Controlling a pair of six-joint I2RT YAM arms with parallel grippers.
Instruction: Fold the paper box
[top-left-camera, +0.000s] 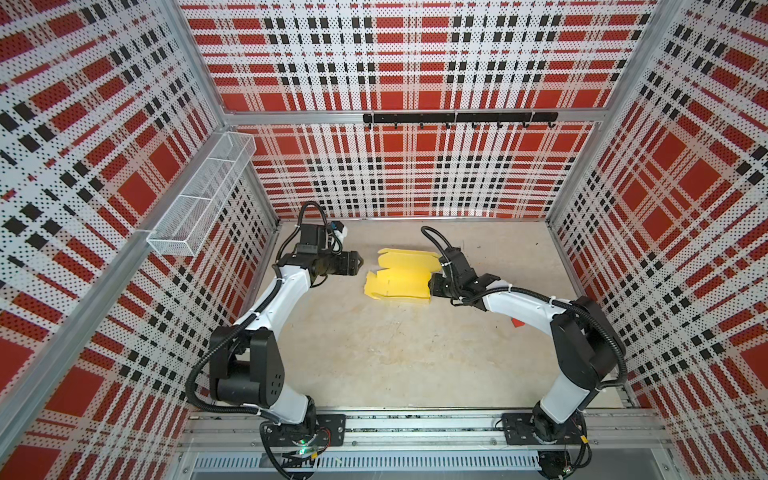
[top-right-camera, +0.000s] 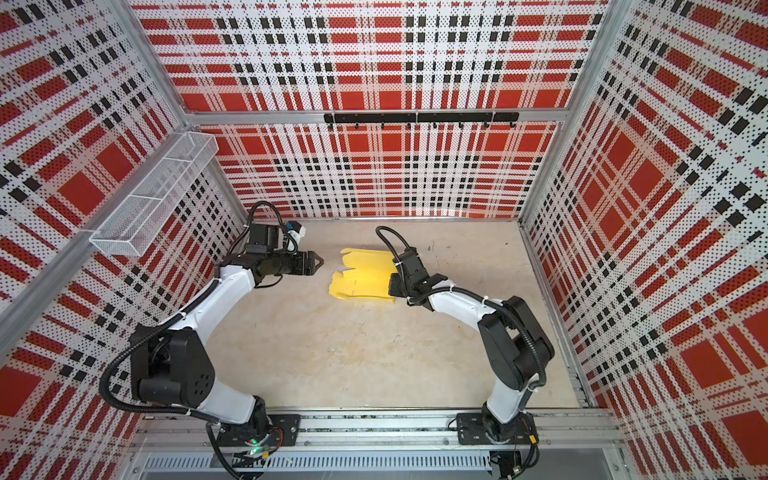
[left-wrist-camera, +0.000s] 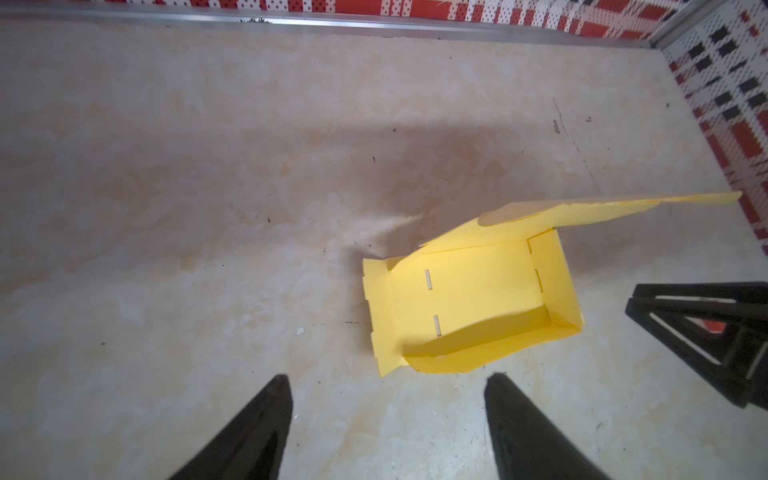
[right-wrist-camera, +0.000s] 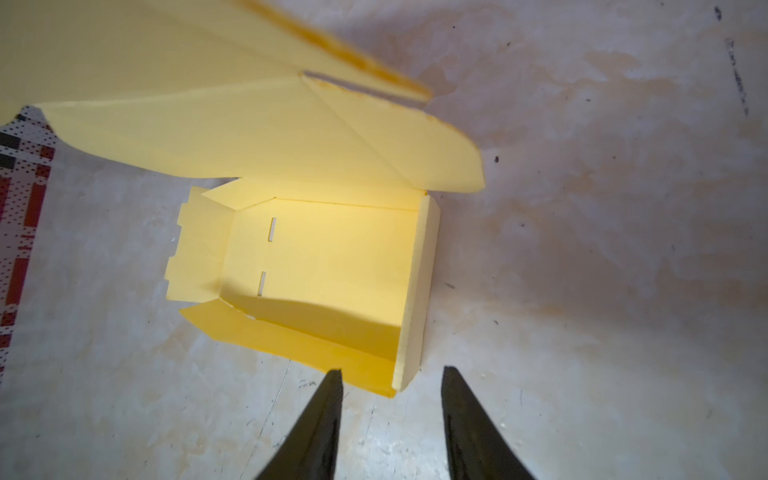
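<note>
Paper box (top-left-camera: 399, 276), just beside right fingers (right-wrist-camera: 324, 419), apart from left fingers (left-wrist-camera: 257, 424)

Obscured: the paper box (right-wrist-camera: 332, 257), its raised lid flap cut off by two picture edges in the right wrist view, nearest rim blurred. In both top views its right end is covered by the right gripper (top-left-camera: 433, 286), whose fingertips are hidden under its own wrist. Cropped: left gripper (left-wrist-camera: 386, 380), finger bases beyond the frame. Unidentifiable: small red piece (top-left-camera: 517, 323), partly behind the right arm (top-left-camera: 523, 303).
</note>
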